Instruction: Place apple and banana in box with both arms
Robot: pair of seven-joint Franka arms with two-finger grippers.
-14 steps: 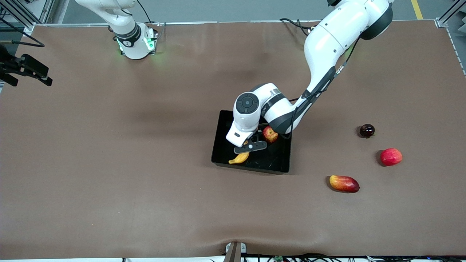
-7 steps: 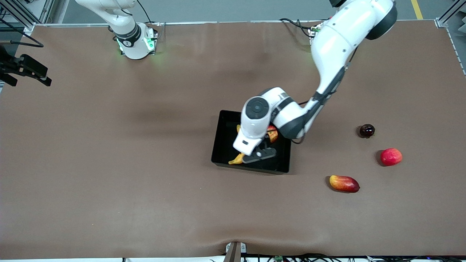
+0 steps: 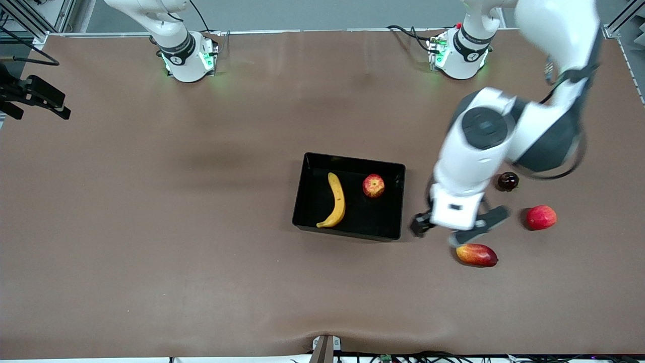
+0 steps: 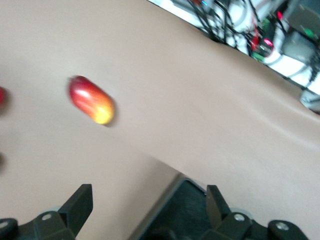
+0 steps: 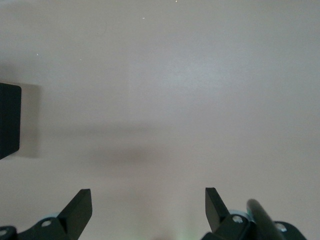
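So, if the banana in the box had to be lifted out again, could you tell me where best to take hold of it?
Grip the banana at mid-length, coming straight down, fingers across its narrow width. It lies flat in the box, its long axis running toward the front camera, and the apple sits well clear.
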